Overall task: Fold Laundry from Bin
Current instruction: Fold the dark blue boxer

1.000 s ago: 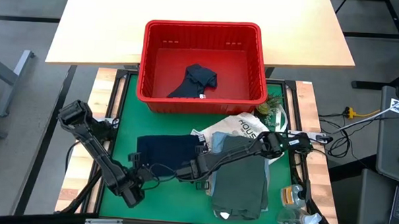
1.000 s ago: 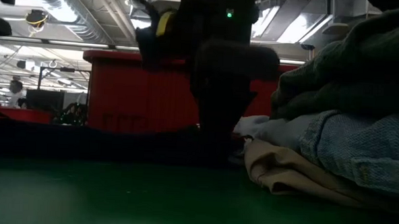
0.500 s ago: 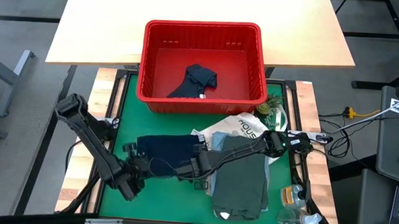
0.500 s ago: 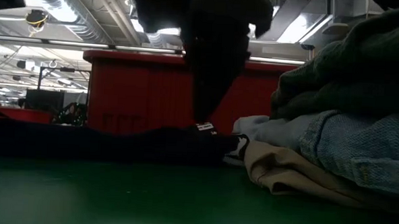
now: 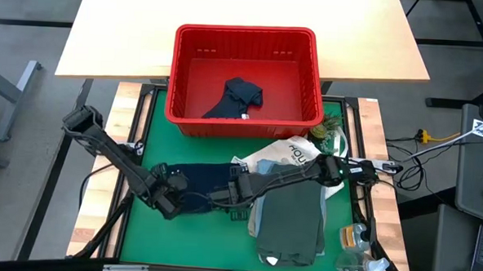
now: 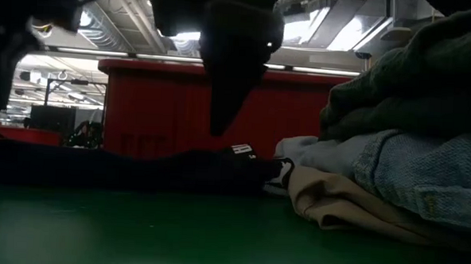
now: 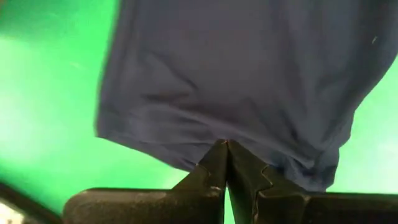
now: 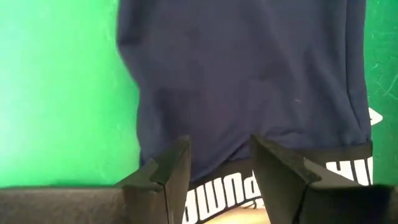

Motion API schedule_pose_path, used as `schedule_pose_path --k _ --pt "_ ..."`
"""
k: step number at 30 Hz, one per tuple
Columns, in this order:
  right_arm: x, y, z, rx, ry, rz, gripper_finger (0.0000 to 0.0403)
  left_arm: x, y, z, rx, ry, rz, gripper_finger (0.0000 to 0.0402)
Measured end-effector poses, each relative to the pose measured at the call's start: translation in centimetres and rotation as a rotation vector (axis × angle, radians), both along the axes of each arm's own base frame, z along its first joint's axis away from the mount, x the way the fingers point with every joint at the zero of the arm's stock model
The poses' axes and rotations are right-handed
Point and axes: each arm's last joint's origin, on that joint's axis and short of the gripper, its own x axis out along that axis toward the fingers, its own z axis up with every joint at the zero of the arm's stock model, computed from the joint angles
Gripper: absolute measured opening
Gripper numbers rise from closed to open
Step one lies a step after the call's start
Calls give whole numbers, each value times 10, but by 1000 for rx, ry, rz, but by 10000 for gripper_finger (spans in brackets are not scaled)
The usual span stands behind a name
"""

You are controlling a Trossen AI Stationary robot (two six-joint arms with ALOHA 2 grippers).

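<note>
Item 1: your left gripper point(image 7: 225, 163) had its fingers pressed together above the near edge of the navy shorts point(image 7: 249, 81), not holding the cloth.

Item 2: your right gripper point(image 8: 214, 168) stood with its fingers apart over the white-lettered waistband point(image 8: 249, 190) of the same shorts.

Item 3: beyond the fingers, the shorts lay flat on the green mat point(image 5: 140, 221).

Item 4: just beside your right gripper sat the dark olive-green garment point(image 5: 291, 223).

Item 5: farther off, the red bin point(image 5: 187, 76) held one dark garment point(image 5: 241, 96).

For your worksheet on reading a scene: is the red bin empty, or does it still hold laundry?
Not empty. In the high view one dark navy garment lies crumpled on the floor of the red bin; the rest of the floor is bare.
</note>
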Motion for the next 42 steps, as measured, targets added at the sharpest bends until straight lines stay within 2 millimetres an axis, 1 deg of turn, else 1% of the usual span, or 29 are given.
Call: schedule_pose_path --k 3,8,14,19,22,29,33,36,42 --pt "4 -5 -5 11 -21 -11 165 -2 4 -16 -31 1 10 2" --pt "5 -9 -20 41 -1 -15 165 -5 9 -40 -83 -17 25 2" --pt "0 -13 -38 41 55 -21 165 -16 16 -59 -83 24 28 2" --pt "-3 -14 -46 34 82 -22 165 -21 18 -59 -104 90 29 2" --pt "-4 -14 -46 34 85 -22 165 -22 18 -58 -110 108 29 2" --pt "-4 -13 -46 33 85 -22 165 -26 20 -43 -90 150 33 2" --pt "-4 -14 -46 33 86 -22 165 -27 21 -36 -113 116 34 2" --pt "-5 -14 -42 33 88 -22 165 -27 21 -31 -140 75 50 2" --pt "-2 -12 -17 44 56 -21 165 -21 17 -24 -212 -44 49 2"
